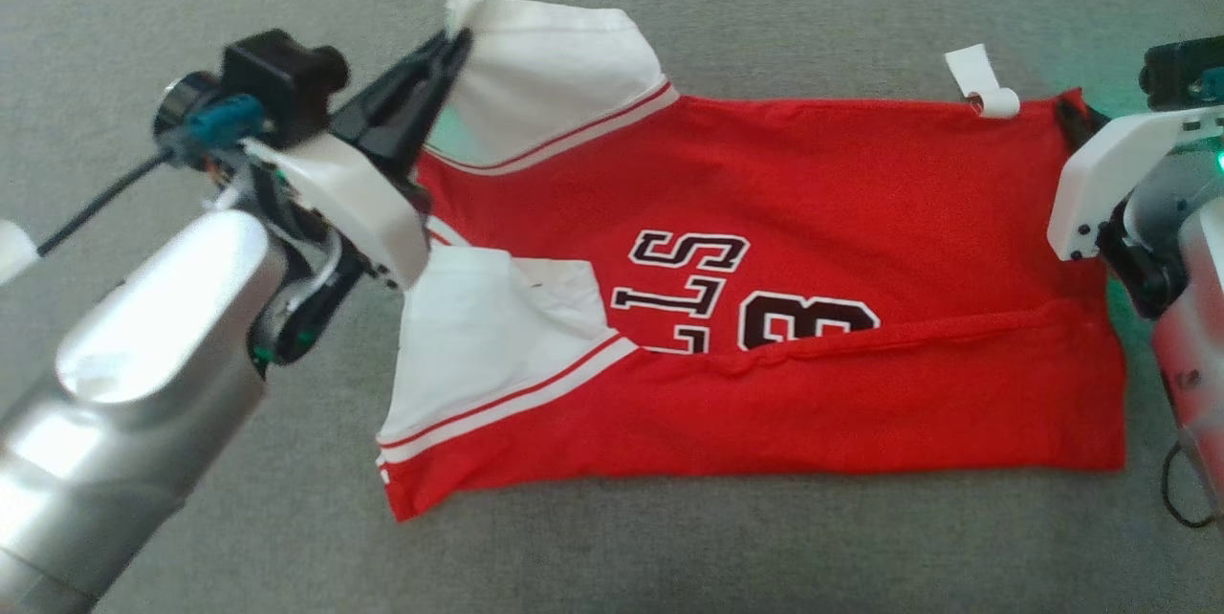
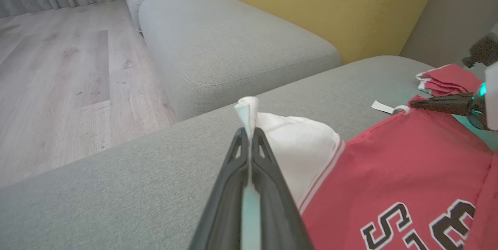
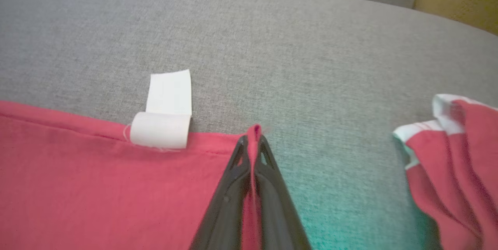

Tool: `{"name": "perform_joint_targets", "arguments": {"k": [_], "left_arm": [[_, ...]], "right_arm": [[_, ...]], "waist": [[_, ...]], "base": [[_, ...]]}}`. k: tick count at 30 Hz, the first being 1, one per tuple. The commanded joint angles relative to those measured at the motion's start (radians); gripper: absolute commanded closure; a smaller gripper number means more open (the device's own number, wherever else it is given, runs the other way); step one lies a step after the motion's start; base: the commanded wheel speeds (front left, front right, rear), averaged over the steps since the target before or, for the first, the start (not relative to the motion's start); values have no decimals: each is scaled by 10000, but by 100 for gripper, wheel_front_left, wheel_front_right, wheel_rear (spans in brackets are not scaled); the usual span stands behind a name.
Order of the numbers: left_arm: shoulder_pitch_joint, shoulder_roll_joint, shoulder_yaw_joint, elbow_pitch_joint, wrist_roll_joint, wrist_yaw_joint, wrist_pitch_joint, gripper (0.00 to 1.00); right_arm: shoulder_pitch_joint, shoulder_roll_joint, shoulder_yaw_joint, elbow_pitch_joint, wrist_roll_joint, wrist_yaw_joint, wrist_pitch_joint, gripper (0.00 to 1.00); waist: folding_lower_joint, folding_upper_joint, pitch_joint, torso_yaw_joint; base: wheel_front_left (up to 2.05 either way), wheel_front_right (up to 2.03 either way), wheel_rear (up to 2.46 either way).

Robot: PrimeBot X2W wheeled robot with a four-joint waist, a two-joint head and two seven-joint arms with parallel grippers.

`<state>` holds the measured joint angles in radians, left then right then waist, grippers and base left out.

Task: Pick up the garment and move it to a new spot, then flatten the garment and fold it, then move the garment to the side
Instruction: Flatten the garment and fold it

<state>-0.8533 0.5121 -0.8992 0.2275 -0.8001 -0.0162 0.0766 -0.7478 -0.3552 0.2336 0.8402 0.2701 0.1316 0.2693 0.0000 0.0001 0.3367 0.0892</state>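
The garment (image 1: pixel 813 212) is a red jersey with white sleeves and black lettering, lying spread on a grey cushion (image 1: pixel 669 547); its near long edge is folded over the lettering. My left gripper (image 1: pixel 454 35) is shut on the tip of the far white sleeve (image 2: pixel 295 145), and in the left wrist view the pinched white cloth pokes up past the left gripper (image 2: pixel 249 135). My right gripper (image 1: pixel 1069 117) is shut on the far red hem corner, and in the right wrist view the right gripper (image 3: pixel 253 141) has red fabric (image 3: pixel 97 172) squeezed between its fingers.
A white label (image 1: pixel 980 83) curls off the far hem. Another red and white garment (image 3: pixel 455 172) lies bunched to the right of the hem corner. Beyond the cushion are a second grey cushion (image 2: pixel 233 47), a yellow backrest (image 2: pixel 330 8) and wooden floor (image 2: pixel 58 86).
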Motion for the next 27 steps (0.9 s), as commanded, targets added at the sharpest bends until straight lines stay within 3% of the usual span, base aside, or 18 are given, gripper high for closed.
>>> {"name": "perform_joint_targets", "arguments": {"k": [1, 10, 18, 27], "left_arm": [[-301, 468, 635, -61, -99, 101, -107, 100], [-1418, 701, 1230, 1314, 163, 253, -610, 100], [-3302, 146, 1527, 3510, 498, -213, -1477, 100], [-3193, -413, 990, 4416, 588, -755, -1867, 100]], "right_arm": [[-209, -55, 166, -242, 138, -9, -300, 100], [-1410, 255, 290, -933, 1208, -9, -1695, 100], [-2868, 684, -10, -532, 1687, -9, -2558, 100], [-2676, 483, 637, 53, 2085, -9, -2612, 100]], "waist": [[0, -1, -44, -130], [0, -1, 189, -787], [0, -1, 564, -1052], [0, -1, 283, -737]], "base": [[0, 0, 0], [0, 0, 0], [0, 0, 0], [0, 0, 0]]}}
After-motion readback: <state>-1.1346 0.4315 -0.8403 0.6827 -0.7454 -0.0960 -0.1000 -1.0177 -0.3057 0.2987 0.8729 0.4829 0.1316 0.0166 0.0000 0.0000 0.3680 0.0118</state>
